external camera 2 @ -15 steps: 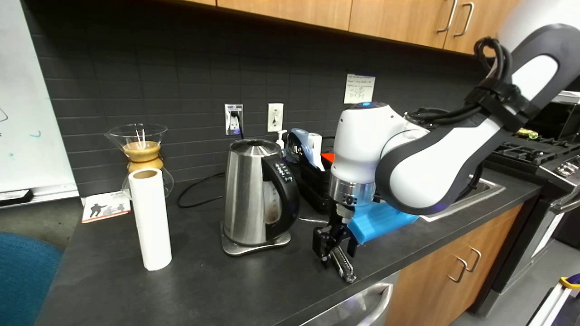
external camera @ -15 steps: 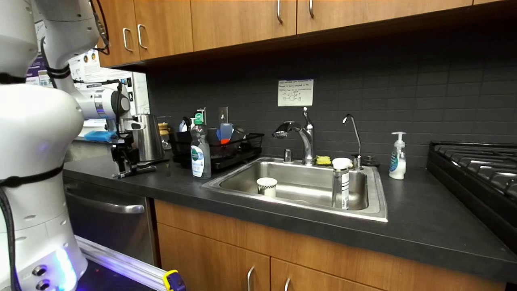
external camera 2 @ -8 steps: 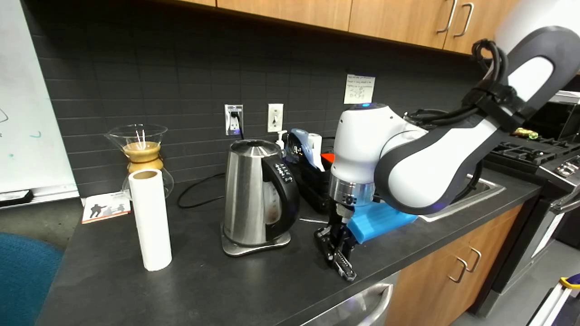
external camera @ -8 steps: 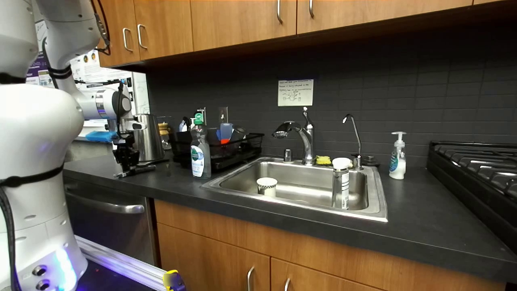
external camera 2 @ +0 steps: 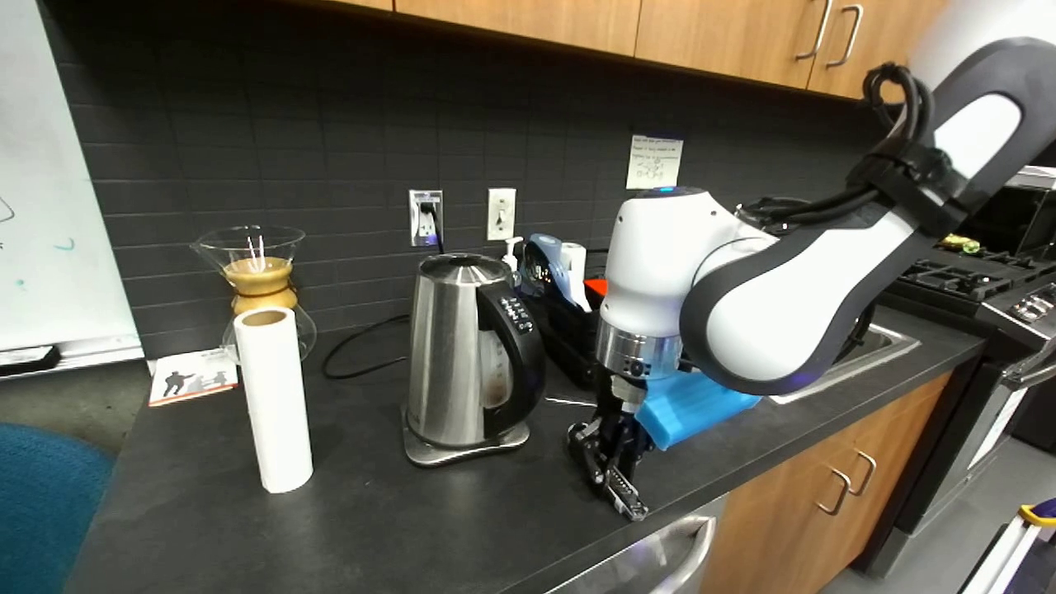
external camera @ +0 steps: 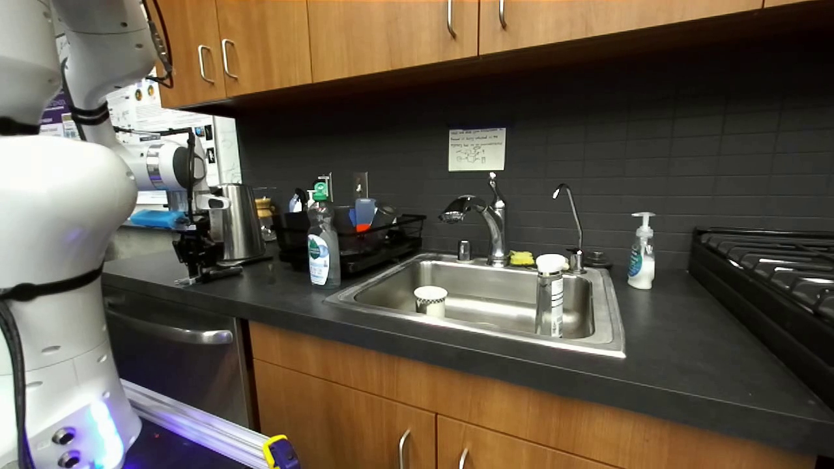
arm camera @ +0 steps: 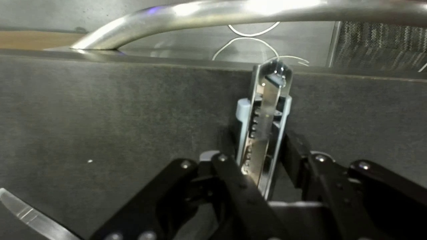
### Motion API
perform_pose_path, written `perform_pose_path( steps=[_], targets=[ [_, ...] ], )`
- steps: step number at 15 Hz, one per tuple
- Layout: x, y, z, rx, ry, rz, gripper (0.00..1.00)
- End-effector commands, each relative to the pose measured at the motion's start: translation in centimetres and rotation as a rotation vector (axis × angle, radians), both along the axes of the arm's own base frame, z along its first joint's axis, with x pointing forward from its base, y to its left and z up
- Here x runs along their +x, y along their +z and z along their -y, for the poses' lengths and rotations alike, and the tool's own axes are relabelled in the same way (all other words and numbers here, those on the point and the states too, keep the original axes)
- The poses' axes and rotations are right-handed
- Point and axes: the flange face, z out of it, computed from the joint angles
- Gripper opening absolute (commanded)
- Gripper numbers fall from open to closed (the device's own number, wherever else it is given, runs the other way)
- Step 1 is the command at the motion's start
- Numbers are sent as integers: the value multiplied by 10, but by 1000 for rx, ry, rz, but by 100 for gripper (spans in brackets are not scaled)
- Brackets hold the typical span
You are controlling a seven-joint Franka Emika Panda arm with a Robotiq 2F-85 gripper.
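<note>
My gripper (arm camera: 262,138) is shut on a long metal tool (arm camera: 265,123), which looks like a box cutter with a toothed channel and pale blue edges. The pads stand against its two long sides. Its far end points toward the counter's front edge; its rear part is hidden by the fingers (arm camera: 233,176). In both exterior views the gripper (external camera 2: 610,466) (external camera: 201,264) points down low at the dark counter (external camera 2: 396,528), with the tool (external camera 2: 624,493) (external camera: 221,274) crossing it. I cannot tell whether the tool touches the counter. A blue padded piece (external camera 2: 693,406) sits behind the gripper.
A steel kettle (external camera 2: 450,355) stands beside the gripper. A white roll (external camera 2: 276,404) and a glass coffee maker (external camera 2: 260,276) stand farther off. A soap bottle (external camera: 322,244), dish rack (external camera: 378,251) and sink (external camera: 606,326) lie along the counter. A dishwasher handle (arm camera: 217,15) runs below the edge. A knife-like strip (arm camera: 36,220) lies nearby.
The gripper's fingers have drawn in around the tool since one second ago. In the last half second the gripper and the tool have shifted slightly together, leftward in an exterior view.
</note>
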Motion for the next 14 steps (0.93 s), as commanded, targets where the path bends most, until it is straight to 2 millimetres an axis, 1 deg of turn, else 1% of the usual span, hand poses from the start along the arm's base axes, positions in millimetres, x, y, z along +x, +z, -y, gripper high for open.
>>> perform_pose_path(
  steps=[1, 7, 10, 14],
  targets=[
    [-12, 14, -9, 26, 63, 18, 15],
    [-27, 20, -36, 62, 190, -1, 15],
    [-35, 19, -49, 84, 254, -13, 15],
    [-41, 23, -72, 110, 353, -15, 15]
  ],
)
